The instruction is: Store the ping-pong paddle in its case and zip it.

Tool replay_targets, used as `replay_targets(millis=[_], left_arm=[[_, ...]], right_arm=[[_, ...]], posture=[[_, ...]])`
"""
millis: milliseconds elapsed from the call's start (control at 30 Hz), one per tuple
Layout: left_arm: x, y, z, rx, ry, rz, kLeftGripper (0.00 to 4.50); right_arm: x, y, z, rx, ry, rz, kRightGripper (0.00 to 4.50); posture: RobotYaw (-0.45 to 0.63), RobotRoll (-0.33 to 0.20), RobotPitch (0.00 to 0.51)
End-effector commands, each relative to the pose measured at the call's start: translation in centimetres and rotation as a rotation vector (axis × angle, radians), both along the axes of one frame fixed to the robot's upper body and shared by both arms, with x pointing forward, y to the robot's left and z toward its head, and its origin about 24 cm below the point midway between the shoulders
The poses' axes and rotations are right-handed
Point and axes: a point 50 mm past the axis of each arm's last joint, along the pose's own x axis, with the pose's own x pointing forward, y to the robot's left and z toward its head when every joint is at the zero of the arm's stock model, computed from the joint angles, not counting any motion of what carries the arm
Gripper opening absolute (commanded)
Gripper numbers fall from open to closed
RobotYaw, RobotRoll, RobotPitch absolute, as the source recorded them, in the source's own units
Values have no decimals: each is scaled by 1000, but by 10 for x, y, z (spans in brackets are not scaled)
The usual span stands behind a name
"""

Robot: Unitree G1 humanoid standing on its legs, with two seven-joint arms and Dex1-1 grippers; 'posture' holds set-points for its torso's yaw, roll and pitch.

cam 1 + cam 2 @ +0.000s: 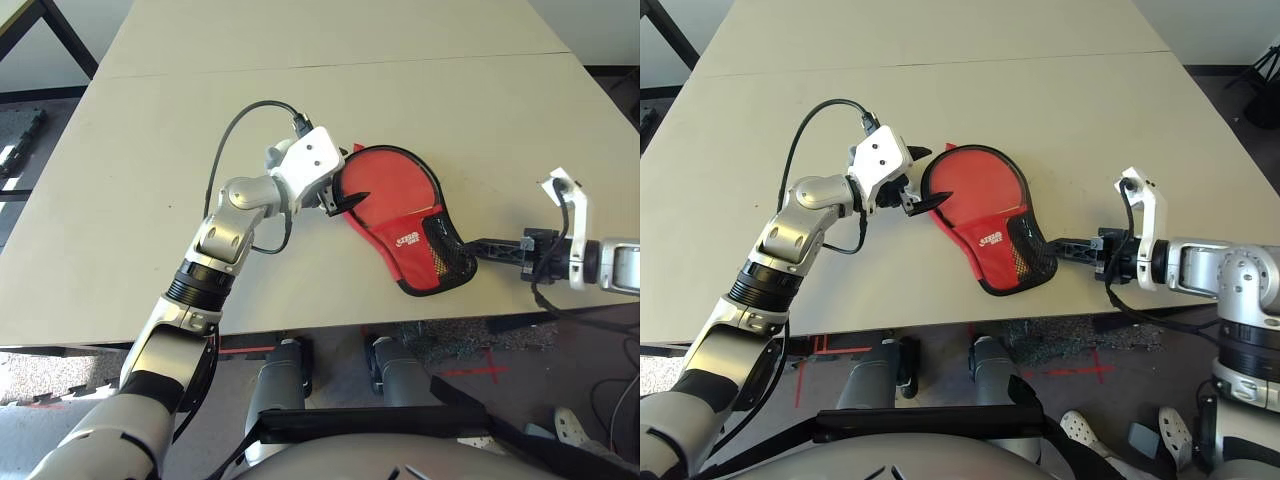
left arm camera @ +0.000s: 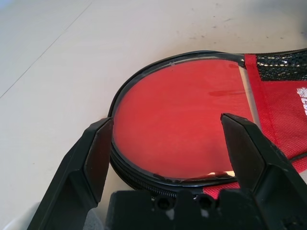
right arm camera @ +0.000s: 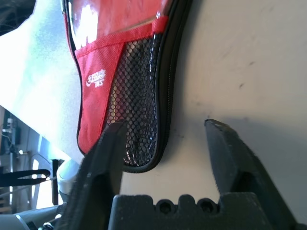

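The case (image 1: 395,215) lies flat near the table's front edge, its round end toward my left arm and its black mesh pocket (image 3: 136,100) toward my right. Red shows through its clear panel (image 2: 182,110); I cannot tell whether that is the ping-pong paddle, and no wooden handle is in view. My left gripper (image 1: 352,175) is open, one finger on each side of the case's round end (image 2: 144,177). To the right of the pocket end, my right gripper (image 1: 1060,245) is open just off the case's corner, holding nothing.
The beige table (image 1: 140,180) stretches wide behind and to the left of the case. Its front edge (image 1: 330,325) runs close below the case's pocket end. A black cable (image 1: 235,125) loops over my left wrist.
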Motion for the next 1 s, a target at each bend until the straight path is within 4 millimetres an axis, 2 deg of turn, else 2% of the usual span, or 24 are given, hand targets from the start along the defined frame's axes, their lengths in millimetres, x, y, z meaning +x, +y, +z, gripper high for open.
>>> replay_targets(millis=[33,133,200,333,433,533,667,833,867,1000], left_arm=[[-4,2,-1,6,9,-10,4500],[-4,2,0,9,8,-9,4500],[-4,3,1,9,7,-8,4500],[-4,4,2,13,6,-4,4500],[-6,7,3,17,5,7,4500],[-7,9,3,20,5,15,4500],[-10,13,4,25,4,34,4500],[-11,17,6,32,0,55,4500],[-11,19,6,34,-2,58,4500],[-11,24,11,44,-17,86,4500]], right_arm=[[8,-8,16,-48,-99,71,4475],[22,-22,22,-172,-265,146,4475],[35,-26,26,-193,-366,179,4475],[66,-26,29,-246,-439,214,4475],[87,-14,27,-338,-507,356,4475],[102,-4,26,-340,-534,422,4475],[118,21,21,-323,-581,522,4475],[127,44,10,-324,-608,593,4475],[128,49,7,-324,-608,605,4475],[128,62,-11,-338,-583,649,4475]], posture=[[-15,0,191],[-15,0,191],[-8,0,185],[9,0,188],[25,0,191],[35,0,191],[68,0,193],[68,0,193],[104,0,193],[114,0,193]])
